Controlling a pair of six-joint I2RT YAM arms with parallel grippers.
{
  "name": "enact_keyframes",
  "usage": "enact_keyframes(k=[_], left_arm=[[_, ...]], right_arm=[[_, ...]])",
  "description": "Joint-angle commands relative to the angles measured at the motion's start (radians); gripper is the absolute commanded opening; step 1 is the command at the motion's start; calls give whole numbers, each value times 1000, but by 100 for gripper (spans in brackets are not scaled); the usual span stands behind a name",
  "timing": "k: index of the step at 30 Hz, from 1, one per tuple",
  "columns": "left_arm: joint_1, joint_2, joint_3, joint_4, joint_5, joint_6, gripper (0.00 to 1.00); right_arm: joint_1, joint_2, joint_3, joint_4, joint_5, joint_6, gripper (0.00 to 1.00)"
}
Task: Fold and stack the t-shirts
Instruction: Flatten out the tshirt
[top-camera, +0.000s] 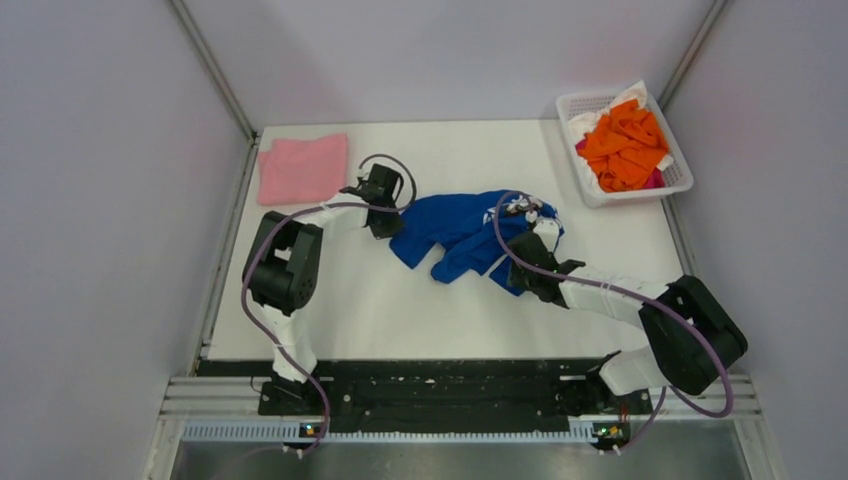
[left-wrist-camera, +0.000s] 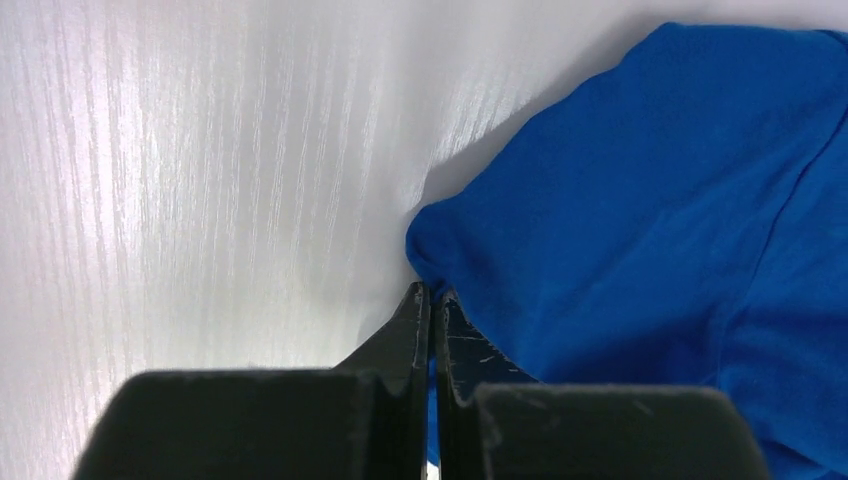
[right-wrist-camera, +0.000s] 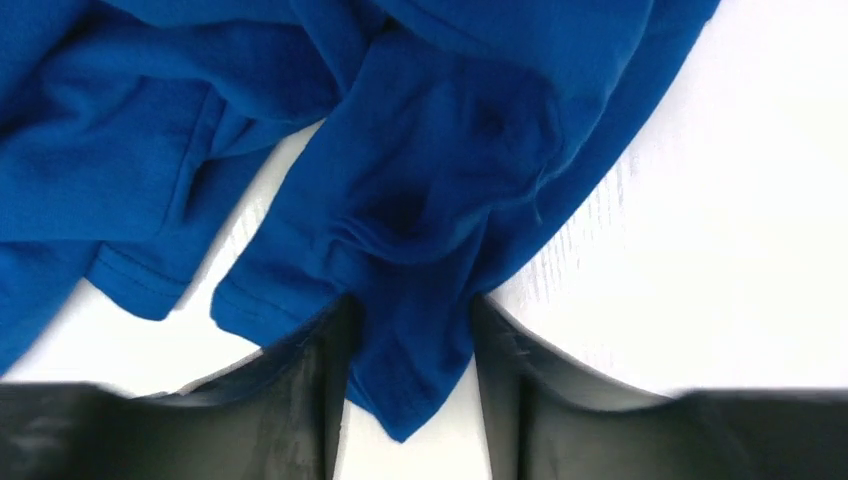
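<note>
Pink cloth comes first: a folded pink shirt (top-camera: 303, 168) lies flat at the far left corner of the white surface (top-camera: 380, 310). Just to its right, the left arm reaches in from its base and bends down to the near left edge of the blue shirt (top-camera: 462, 232). The left tool (left-wrist-camera: 432, 295) is pressed tight there. Its two black fingers (left-wrist-camera: 408, 345) meet, with a thin sliver of blue showing between them, so it pinches the shirt's edge right at the surface.

The blue shirt lies crumpled in the middle of the surface, bunched into folds, with sleeves or flaps trailing toward the near side. A small patch of white print shows at its far right end.

The right arm comes in from the near right, and its wrist lies over the shirt's right part. The right tool (right-wrist-camera: 410, 310) stands about half apart, one finger (right-wrist-camera: 310, 390) on each side of a pointed flap of blue cloth. The cloth reaches both fingers near the tips, but I cannot tell whether they press it yet.

At the far right corner a white lattice basket (top-camera: 645, 193) sits partly off the surface's edge. It holds a heap of orange shirts (top-camera: 625, 145), with some white cloth beside them.
</note>
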Motion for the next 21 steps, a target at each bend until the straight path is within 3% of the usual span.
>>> enact_keyframes(k=[1,2,7,14,21], left_arm=[[-10,-61,-127,-4,-27,7,0],[-10,-101,-156,16,-42,9,0],[-10,-339,-317,72,-127,-2,0],[-12,-752,-505,178,-213,-13,0],[-13,-1059,-455,166,-304,77,0]], right_arm=[[13,-6,-31,35,50,31,32],[13,-14,-33,34,62,33,22],[13,-92,-17,-8,97,23,1],[13,-341,31,-91,195,-63,0],[11,-558,184,-108,280,-210,0]])
